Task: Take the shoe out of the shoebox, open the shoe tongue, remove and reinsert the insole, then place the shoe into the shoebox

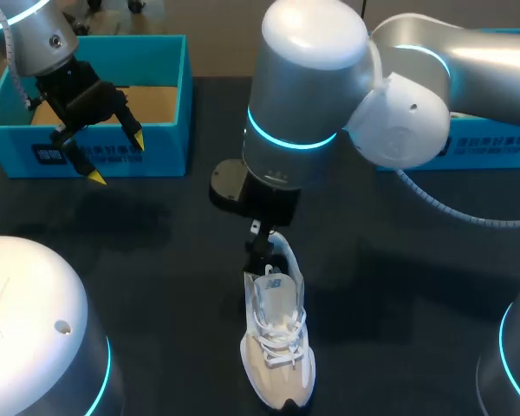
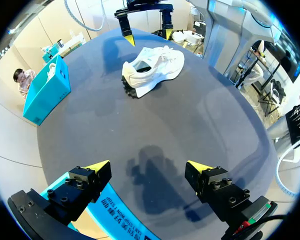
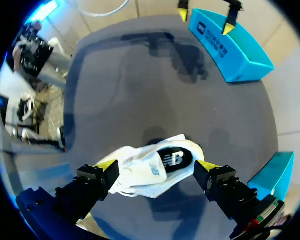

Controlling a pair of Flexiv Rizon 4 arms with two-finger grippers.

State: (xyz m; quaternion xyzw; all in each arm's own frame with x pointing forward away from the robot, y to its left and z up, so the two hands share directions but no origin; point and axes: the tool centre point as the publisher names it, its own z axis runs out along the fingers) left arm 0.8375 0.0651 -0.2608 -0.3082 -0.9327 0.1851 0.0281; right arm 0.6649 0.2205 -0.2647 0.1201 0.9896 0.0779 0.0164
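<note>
White shoe (image 1: 277, 364) on table (image 1: 156, 260); left and right jaws wide apart; printed blue shoebox (image 1: 169, 152).

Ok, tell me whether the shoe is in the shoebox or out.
Out. The white shoe stands on its sole on the dark table, apart from the blue shoebox.

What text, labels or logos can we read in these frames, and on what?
Shoebox front wall: white icon and a row of characters, too blurred to read.
Second blue box, at the right: white characters, partly hidden, unreadable.
Shoe tongue: a dark logo mark, no readable words.
Nothing else legible.
</note>
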